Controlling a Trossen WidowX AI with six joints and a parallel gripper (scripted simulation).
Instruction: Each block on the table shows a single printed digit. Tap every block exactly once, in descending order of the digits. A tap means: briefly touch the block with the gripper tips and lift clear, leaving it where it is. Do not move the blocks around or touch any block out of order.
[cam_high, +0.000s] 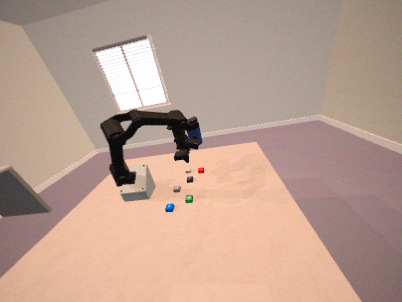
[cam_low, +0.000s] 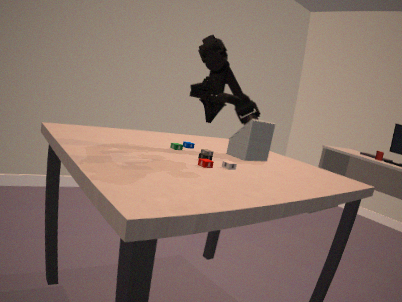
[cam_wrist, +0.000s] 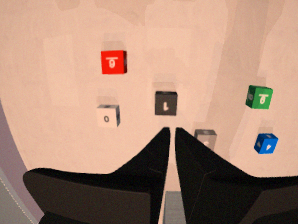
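My gripper (cam_wrist: 172, 132) (cam_low: 209, 121) is shut and empty, high above the table. In the wrist view its tips appear just below the black block (cam_wrist: 166, 103) (cam_high: 190, 179), which shows a 1. The red block (cam_wrist: 114, 62) (cam_high: 201, 170) (cam_low: 205, 163) shows a barred digit, 6 or 9. The white block (cam_wrist: 108, 115) (cam_low: 229, 165) shows 0. The green block (cam_wrist: 260, 97) (cam_high: 189, 198) (cam_low: 176, 146) shows a barred digit I cannot read surely. The blue block (cam_wrist: 266, 143) (cam_high: 170, 207) (cam_low: 188, 145) shows 4. The grey block (cam_wrist: 205, 137) (cam_high: 176, 189) is partly hidden by a finger; its digit is unreadable.
The arm's grey base (cam_high: 137, 184) (cam_low: 252, 141) stands on the table (cam_high: 240, 240) (cam_low: 165, 200), near the blocks. A side desk (cam_low: 350, 161) with a red cup (cam_low: 379, 155) stands apart at the right in the exterior view.
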